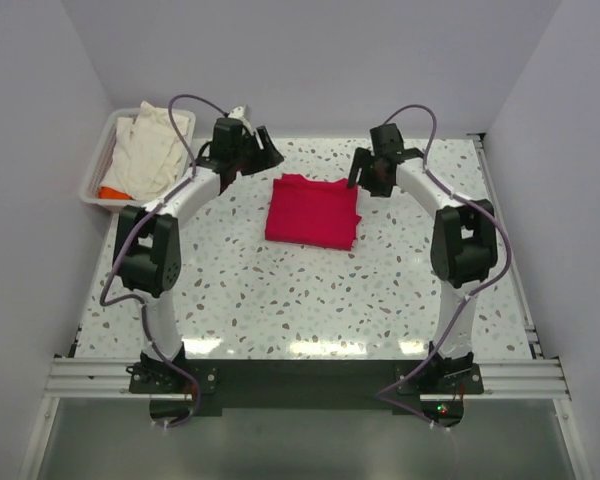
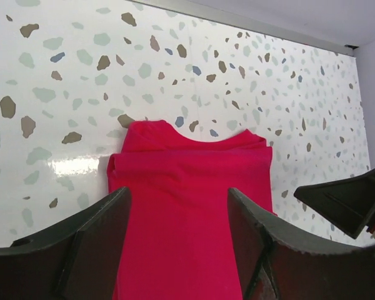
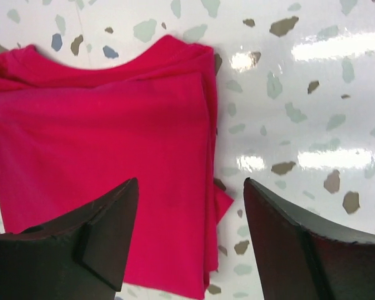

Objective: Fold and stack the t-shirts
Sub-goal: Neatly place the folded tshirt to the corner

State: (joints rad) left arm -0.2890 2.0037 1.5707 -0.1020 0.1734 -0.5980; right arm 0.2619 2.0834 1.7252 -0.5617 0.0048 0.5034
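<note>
A crimson-red t-shirt (image 1: 312, 211) lies folded into a rectangle on the speckled table (image 1: 280, 300), also seen in the left wrist view as the red t-shirt (image 2: 187, 200) and in the right wrist view as the red t-shirt (image 3: 106, 156). My left gripper (image 1: 263, 152) hovers open at its far left corner, with nothing between its fingers (image 2: 100, 237). My right gripper (image 1: 364, 168) hovers open over the shirt's far right corner, empty too. A cream-white t-shirt (image 1: 155, 148) lies crumpled in the tray, with orange fabric (image 1: 110, 190) under it.
The white plastic tray (image 1: 98, 170) sits at the table's far left corner, against the left wall. Walls close in the table on the left, back and right. A metal rail (image 1: 300, 375) runs along the near edge by the arm bases.
</note>
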